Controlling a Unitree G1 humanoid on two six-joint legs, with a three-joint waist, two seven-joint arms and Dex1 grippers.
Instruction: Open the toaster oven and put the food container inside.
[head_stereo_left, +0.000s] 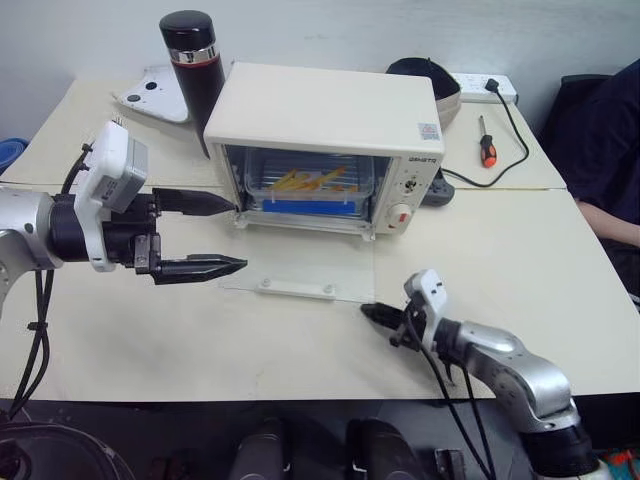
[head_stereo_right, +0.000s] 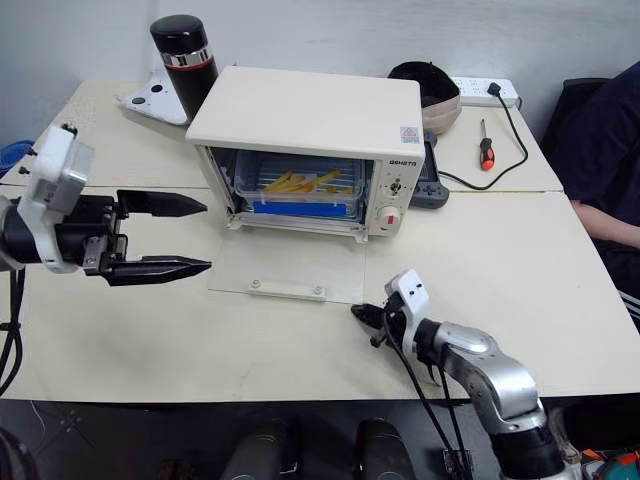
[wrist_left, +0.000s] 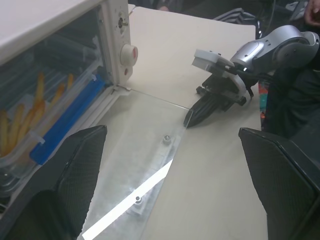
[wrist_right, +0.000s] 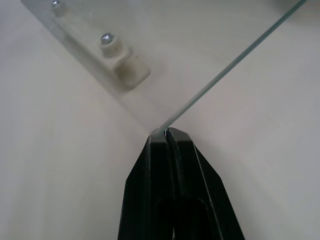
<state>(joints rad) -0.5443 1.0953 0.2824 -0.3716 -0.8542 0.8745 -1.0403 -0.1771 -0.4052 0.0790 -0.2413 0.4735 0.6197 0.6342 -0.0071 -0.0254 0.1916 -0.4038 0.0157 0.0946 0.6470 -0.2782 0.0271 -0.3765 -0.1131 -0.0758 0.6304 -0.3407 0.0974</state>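
We see the container (head_stereo_left: 308, 186) inside the oven (head_stereo_left: 325, 140) at the table's (head_stereo_left: 520, 270) back edge, door (head_stereo_left: 300, 270) down; left gripper (head_stereo_left: 225, 235) spread wide, empty; right gripper (head_stereo_left: 372, 314) clenched at door's corner

Painted metal, clear glass and plastic on a pale matt tabletop

The toaster oven (head_stereo_left: 330, 115) has a smooth cream casing with a soft satin sheen, and its dropped door (wrist_left: 145, 150) is clear glass (one bright streak of reflection runs across it) with small metal screws holding a cream plastic handle bar (wrist_right: 127, 70). Inside, the food container (head_stereo_left: 310, 185) is clear glossy plastic with a blue plastic clip. The table (head_stereo_left: 500, 260) looks like pale, matt, smooth wood laminate. The left gripper (head_stereo_left: 205, 235) has matt black, finely textured fingers behind a white plastic housing; the right gripper (head_stereo_left: 375, 315) ends a brushed silver metal arm. The flask (head_stereo_left: 192, 60) is glossy black.
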